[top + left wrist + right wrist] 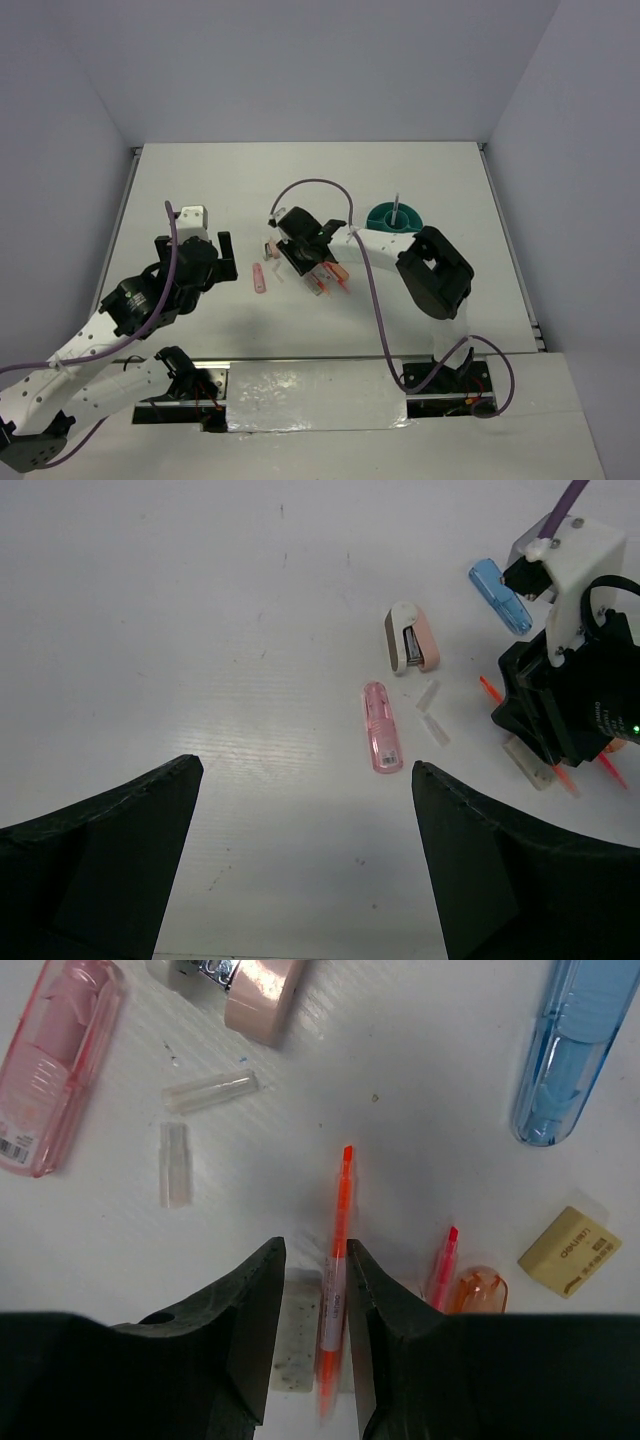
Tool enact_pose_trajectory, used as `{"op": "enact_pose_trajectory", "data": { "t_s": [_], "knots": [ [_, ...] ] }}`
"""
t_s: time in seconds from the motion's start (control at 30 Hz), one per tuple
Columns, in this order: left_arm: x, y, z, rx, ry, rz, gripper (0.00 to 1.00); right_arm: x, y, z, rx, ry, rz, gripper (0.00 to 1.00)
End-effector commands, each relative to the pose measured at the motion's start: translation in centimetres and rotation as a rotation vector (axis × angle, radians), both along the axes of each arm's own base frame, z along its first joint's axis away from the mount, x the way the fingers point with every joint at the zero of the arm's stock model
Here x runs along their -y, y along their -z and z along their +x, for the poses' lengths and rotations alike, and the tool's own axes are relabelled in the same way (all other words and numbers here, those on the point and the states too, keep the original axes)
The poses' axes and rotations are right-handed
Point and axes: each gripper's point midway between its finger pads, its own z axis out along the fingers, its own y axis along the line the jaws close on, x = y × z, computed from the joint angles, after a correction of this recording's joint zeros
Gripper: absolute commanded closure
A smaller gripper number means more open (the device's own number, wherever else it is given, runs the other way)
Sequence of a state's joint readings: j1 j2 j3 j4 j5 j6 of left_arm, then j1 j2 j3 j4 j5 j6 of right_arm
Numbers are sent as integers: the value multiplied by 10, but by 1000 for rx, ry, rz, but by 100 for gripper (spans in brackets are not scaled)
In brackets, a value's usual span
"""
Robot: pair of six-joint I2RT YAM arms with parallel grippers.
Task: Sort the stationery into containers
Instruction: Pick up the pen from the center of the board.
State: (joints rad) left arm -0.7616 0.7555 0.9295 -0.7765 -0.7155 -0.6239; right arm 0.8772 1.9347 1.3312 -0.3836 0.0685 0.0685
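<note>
My right gripper (314, 1245) hangs low over the table, its jaws narrowly open astride an orange-red pen (337, 1250). The pen lies against the right jaw, with a gap on the left. A white-grey block (297, 1350) lies under the jaws. A second pink-red pen (441, 1260), an orange piece (478, 1292), a tan block (571, 1250), a blue piece (568, 1050) and a pink piece (58, 1065) lie around. My left gripper (305, 764) is wide open and empty, short of the pink piece (381, 727). The teal cup (393, 217) holds a grey pen (397, 208).
A pink-and-tan stapler (255, 990) and two clear caps (210, 1092) lie beside the pink piece. In the top view the right gripper (318, 272) is mid-table and the left gripper (225, 250) is to its left. The right arm's elbow (435, 272) stands near the cup.
</note>
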Motion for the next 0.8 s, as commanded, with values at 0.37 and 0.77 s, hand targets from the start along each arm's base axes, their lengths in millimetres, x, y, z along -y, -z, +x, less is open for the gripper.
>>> {"op": "enact_pose_trajectory", "data": {
  "t_s": [0.37,0.77],
  "knots": [
    [4,-12,3,40,27,-26,1,10,26,2,-78,-16,-82,63],
    [8,-14,2,36,22,-68,1,8,12,-12,-127,-50,-49,97]
  ]
}}
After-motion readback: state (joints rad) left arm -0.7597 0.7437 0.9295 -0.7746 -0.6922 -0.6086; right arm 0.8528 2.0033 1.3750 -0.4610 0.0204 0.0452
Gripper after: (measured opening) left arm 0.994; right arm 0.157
